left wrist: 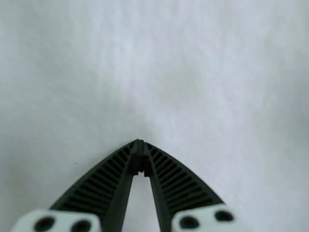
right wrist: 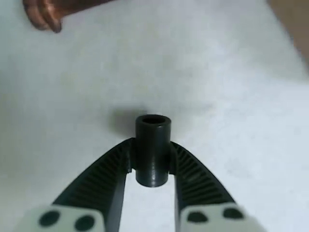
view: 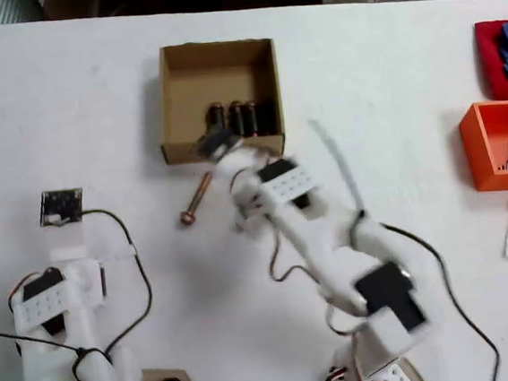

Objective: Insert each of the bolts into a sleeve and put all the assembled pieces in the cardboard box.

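Observation:
In the high view my right gripper (view: 217, 146) hangs just in front of the cardboard box (view: 176, 101), shut on a black sleeve (view: 213, 143). The right wrist view has that sleeve (right wrist: 153, 140) upright between the fingers of my right gripper (right wrist: 152, 151), its open end facing up. A copper bolt (view: 197, 199) lies on the table to the left of the gripper; its head (right wrist: 43, 12) is beyond the sleeve. Dark pieces (view: 236, 118) lie in the box. My left gripper (left wrist: 139, 157) is shut and empty over bare white table; the left arm (view: 53, 298) is at the front left.
An orange bin (view: 489, 150) holding a dark part stands at the right edge, with red and blue cloth (view: 502, 57) behind it. A small black board (view: 61, 206) on a cable is the camera on the left arm's wrist. Cables trail around both arms.

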